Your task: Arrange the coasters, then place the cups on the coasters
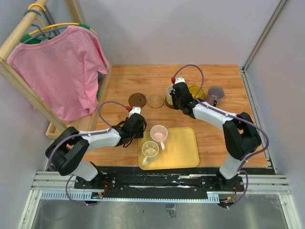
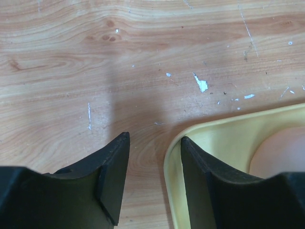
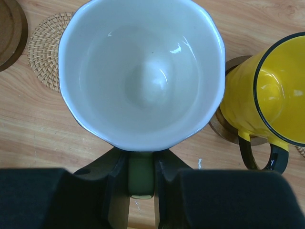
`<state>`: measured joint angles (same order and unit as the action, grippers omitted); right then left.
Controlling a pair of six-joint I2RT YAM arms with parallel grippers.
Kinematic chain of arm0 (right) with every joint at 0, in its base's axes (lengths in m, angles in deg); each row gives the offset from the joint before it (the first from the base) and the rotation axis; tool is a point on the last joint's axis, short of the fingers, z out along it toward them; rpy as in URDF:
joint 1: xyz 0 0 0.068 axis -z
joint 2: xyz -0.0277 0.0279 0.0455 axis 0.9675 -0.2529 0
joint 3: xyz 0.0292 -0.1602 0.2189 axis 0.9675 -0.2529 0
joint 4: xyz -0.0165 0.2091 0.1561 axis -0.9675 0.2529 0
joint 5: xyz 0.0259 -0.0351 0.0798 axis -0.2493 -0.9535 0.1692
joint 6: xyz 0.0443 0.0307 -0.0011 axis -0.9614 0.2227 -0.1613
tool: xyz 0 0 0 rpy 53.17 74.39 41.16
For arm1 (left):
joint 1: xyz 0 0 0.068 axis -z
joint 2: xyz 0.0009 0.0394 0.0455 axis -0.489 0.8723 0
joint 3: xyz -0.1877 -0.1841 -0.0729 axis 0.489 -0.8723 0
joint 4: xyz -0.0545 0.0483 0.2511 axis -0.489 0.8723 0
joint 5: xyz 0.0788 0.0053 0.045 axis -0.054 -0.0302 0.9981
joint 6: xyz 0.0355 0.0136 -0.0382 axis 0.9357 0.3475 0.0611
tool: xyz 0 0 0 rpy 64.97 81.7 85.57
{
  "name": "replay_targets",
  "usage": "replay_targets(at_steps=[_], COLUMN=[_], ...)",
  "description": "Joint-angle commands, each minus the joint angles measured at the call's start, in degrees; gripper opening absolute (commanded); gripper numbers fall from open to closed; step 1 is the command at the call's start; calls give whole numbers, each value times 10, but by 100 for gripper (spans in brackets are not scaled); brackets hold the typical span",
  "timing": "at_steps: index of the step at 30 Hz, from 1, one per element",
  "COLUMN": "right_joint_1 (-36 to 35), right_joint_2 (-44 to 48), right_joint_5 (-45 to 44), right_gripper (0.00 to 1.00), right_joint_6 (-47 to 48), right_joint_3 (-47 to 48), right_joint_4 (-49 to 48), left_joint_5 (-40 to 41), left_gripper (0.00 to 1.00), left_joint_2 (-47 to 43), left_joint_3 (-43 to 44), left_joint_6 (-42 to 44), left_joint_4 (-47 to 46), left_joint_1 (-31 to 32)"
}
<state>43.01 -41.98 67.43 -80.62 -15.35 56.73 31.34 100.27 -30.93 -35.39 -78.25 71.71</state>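
White cup [image 3: 143,71] is pinched by its green handle in our right end effector [image 3: 141,171], between the woven coaster [image 3: 43,57] and the yellow cup [image 3: 267,95]. We should lower it level and centred before releasing. Our left end effector [image 2: 155,152] hangs half open and empty beside the tray [image 2: 224,138].

Glossy cup [image 3: 143,71], woven coaster [image 3: 43,57], scuffed wooden table [image 2: 143,47]

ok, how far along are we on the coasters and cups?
Done: yellow cup and grey-purple cup each appear to sit on a coaster. In hand: right gripper shut on the white cup by its green handle, beside the yellow one. To do: pink cup and cream cup sit on the tray; dark coaster and tan coaster are bare. Left gripper open, empty.
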Motion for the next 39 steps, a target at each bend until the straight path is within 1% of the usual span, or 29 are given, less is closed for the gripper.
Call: replay_targets(at_steps=[1, 7, 13, 28, 39], right_joint_1=[12, 18, 20, 23, 24], right_joint_2=[1, -18, -25, -48, -49], right_joint_5=[-3, -3, -8, -12, -25], right_gripper=[1, 1, 1, 1, 1], right_joint_6=[-4, -3, -3, -1, -21], right_joint_3=[29, 32, 31, 43, 39], right_joint_4=[-56, -63, -71, -86, -65], left_joint_5=[16, 7, -7, -28, -36], left_gripper=[51, 51, 50, 46, 45], left_joint_2=[34, 63, 73, 50, 49], left_joint_3=[13, 37, 48, 27, 20], left_joint_6=[25, 37, 43, 34, 32], left_joint_4=[41, 31, 29, 39, 41], left_joint_1=[-17, -26, -30, -30, -30])
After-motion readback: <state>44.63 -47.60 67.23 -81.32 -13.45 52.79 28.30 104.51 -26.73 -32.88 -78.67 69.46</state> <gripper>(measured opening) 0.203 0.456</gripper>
